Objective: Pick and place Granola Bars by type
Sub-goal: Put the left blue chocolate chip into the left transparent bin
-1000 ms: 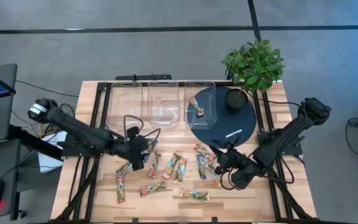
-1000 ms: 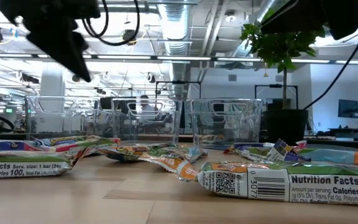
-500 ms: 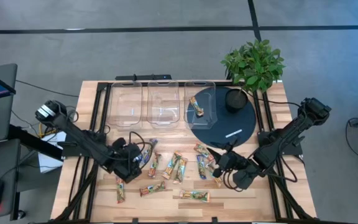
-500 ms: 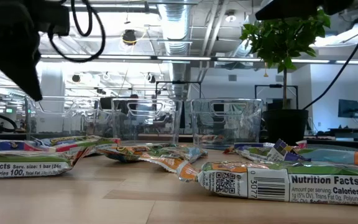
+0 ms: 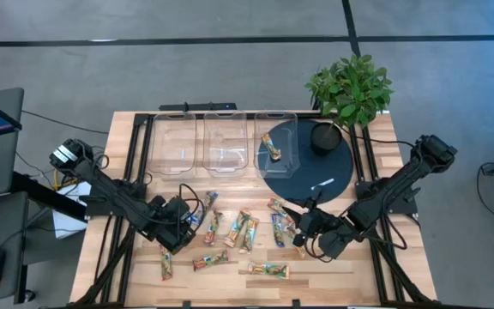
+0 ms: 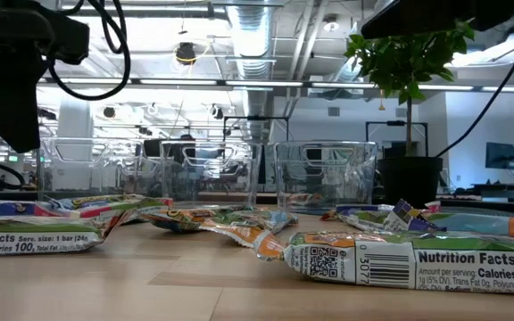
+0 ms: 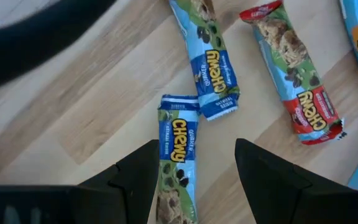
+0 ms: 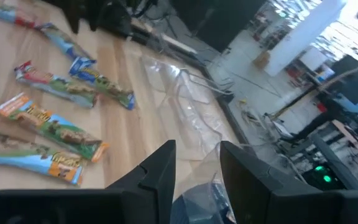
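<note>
Over the last second the left hand has swung back and dropped low over the left end of the scattered Granola Bars, fingers half open and empty, so a pick looks imminent. Directly beneath it lies a blue-and-green Chewy bar, flat and glossy; the right hand, narrowly parted and empty, waits beside the bars' other end

Two dark, cable-draped jointed arms
</note>
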